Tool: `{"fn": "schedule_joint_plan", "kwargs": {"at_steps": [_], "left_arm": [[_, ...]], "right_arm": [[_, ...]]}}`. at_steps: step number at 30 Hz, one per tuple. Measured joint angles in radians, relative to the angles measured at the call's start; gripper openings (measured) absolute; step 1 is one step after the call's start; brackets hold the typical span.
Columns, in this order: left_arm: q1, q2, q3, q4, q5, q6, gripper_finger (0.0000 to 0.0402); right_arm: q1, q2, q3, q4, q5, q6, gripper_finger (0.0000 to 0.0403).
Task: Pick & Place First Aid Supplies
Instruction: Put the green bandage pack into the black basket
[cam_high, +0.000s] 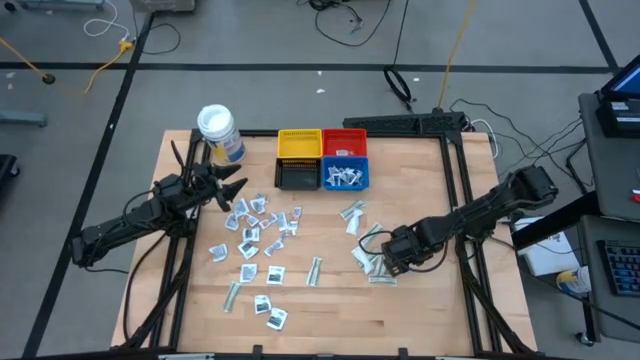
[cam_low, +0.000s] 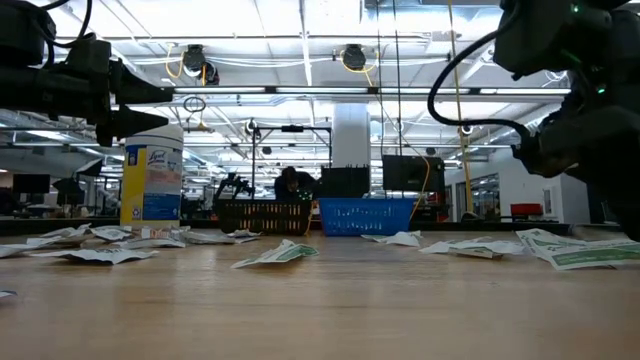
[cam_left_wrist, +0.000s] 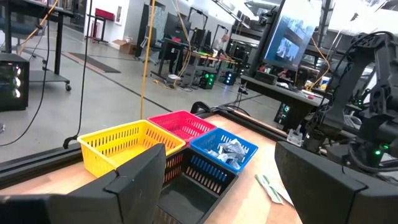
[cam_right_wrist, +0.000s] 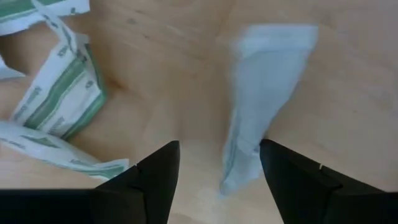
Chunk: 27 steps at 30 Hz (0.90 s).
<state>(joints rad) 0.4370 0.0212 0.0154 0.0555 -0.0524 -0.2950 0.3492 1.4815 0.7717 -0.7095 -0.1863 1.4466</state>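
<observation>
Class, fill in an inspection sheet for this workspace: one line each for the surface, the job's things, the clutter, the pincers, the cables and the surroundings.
Surface: wooden table, bare along its near edge.
Job's things: first aid packets scattered mid-table; more in the blue bin; yellow bin, red bin and black bin beside it.
Clutter: white-lidded jar at the far left corner.
Pincers: left pincer open, above the table near the jar; right pincer open, low over a long packet, nothing held.
Cables: black and yellow cables on the floor beyond the table.
Surroundings: a person far behind the bins.
</observation>
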Motion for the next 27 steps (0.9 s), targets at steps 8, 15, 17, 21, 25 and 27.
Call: {"fn": "schedule_joint_plan", "kwargs": {"at_steps": [8,15,17,21,25,27], "left_arm": [[0.000,0.000,0.000,0.000,0.000,0.000,0.0306],[0.000,0.000,0.000,0.000,0.000,0.000,0.0306],[0.000,0.000,0.000,0.000,0.000,0.000,0.0306],[0.000,0.000,0.000,0.000,0.000,0.000,0.0306],[0.000,0.000,0.000,0.000,0.000,0.000,0.0306],[0.000,0.000,0.000,0.000,0.000,0.000,0.0306]], "right_arm": [[0.000,0.004,-0.014,0.001,-0.002,-0.020,0.0102],[0.000,0.004,-0.015,0.003,0.001,-0.079,0.0011],[0.000,0.004,-0.015,0.001,0.001,-0.094,0.0010],[0.000,0.004,-0.015,-0.001,0.001,-0.123,0.0003],[-0.014,-0.002,-0.007,-0.034,0.001,-0.158,0.0001],[-0.032,-0.009,0.015,-0.074,0.003,-0.200,0.0002]]}}
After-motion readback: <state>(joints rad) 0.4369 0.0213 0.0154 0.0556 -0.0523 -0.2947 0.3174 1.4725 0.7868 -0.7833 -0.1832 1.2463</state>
